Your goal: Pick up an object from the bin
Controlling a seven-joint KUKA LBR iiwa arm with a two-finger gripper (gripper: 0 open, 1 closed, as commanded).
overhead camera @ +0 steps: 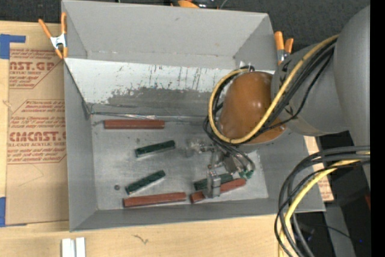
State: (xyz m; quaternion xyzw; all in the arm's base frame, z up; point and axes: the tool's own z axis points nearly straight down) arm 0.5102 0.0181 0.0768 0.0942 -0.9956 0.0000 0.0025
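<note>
Over the right side of the grey bin (pixel 78 147), the arm reaches in from the right and bends downward. Its rounded orange cover (pixel 243 106) is ringed by yellow and black cables (pixel 212 106). The end effector (pixel 218 180) points down to the bin floor. It sits on or just above a short red-brown bar (pixel 236 185), and whether it is wide, narrow or gripping cannot be told.

That bar lies flat by the near wall. Its long axis runs roughly left to right, with the right end tilted slightly toward the far side. A longer red-brown bar (pixel 154 200) lies just to its left, almost end to end with it. Two dark green sticks (pixel 154 148) (pixel 144 182) lie farther left, both slanted the same way. Another red-brown bar (pixel 133 124) rests level against the far slope.
</note>
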